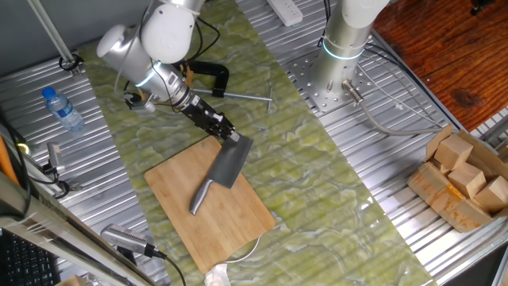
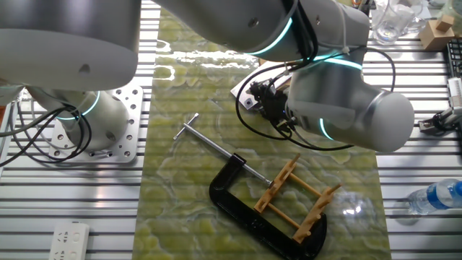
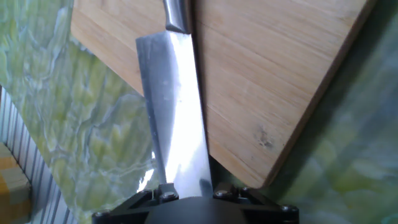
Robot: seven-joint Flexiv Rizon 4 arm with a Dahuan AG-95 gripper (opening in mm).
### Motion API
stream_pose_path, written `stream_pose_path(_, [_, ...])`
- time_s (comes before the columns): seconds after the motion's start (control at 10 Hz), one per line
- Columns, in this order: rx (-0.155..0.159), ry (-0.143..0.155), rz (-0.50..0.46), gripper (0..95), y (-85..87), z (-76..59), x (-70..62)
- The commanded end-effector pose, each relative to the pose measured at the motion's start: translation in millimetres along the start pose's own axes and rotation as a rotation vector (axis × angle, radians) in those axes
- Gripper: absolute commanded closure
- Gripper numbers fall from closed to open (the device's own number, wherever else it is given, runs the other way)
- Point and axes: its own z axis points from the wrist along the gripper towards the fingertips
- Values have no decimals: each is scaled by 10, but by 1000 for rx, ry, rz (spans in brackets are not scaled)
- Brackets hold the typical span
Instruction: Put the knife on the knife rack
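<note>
The knife [image 1: 228, 164] is a cleaver with a broad grey blade and a slim silver handle, and it lies slanted over the bamboo cutting board [image 1: 238, 214]. My gripper [image 1: 232, 137] is shut on the far end of the blade. In the hand view the blade [image 3: 171, 112] runs from my gripper [image 3: 186, 190] up to the handle [image 3: 177, 15], above the board's corner [image 3: 267, 81]. I cannot tell whether the handle end rests on the board. The knife rack [image 2: 296, 198], light wood with upright pegs, stands within the bow of the black C-clamp [image 2: 238, 213]. The knife is hidden in the other fixed view.
The C-clamp's steel screw bar [image 1: 246, 97] lies just behind my gripper. A water bottle [image 1: 62, 109] lies at the left. A box of wooden blocks [image 1: 464, 179] sits at the right. A second arm's base [image 1: 345, 48] stands at the back.
</note>
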Motion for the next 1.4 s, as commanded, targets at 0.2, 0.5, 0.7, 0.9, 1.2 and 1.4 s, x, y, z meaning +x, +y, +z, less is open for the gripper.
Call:
stream_pose_path(0.2, [4, 0, 4, 760, 30, 16, -25])
stream_pose_path(0.5, [9, -10, 15, 760, 52, 84, -57])
stream_pose_path(0.7, [9, -12, 19, 760, 57, 100, -70])
stream_pose_path(0.9, [11, -15, 25, 760, 60, 110, -80])
stream_pose_path(1.2, [12, -20, 39, 760, 66, 119, -85])
stream_pose_path(1.4, [13, -24, 42, 760, 68, 123, -92])
